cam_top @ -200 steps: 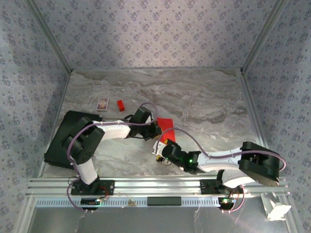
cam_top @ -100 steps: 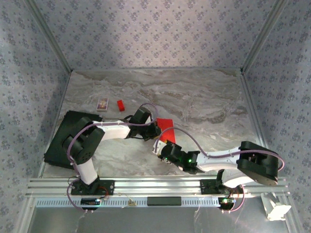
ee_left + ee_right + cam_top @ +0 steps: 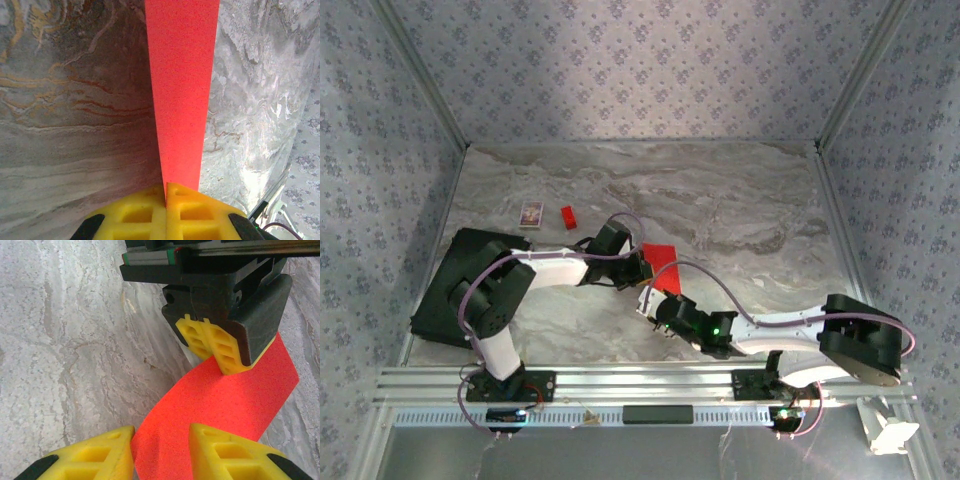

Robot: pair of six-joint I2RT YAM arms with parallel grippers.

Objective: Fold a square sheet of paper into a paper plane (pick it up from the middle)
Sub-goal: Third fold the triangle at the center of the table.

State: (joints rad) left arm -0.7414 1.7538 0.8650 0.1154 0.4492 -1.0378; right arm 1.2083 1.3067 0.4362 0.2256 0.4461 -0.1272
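The square sheet of paper is bright red and broad; I cannot tell whether it has the paper plane's pointed form. My left gripper is shut on one end of the paper, which stretches away above the marble table. The right wrist view shows that left gripper pinching the far end of the paper. My right gripper stands with its yellow fingers apart around the near end. Its left fingertip touches the paper's edge. From above, the right gripper sits just in front of the left gripper.
A small red block and a patterned card lie at the back left of the marble table. A black pad lies beside the left arm. Patterned walls close in the table on three sides.
The right gripper's fingers have come closer together around the paper's near end. The right arm's elbow has shifted slightly right. The left gripper has stayed put.
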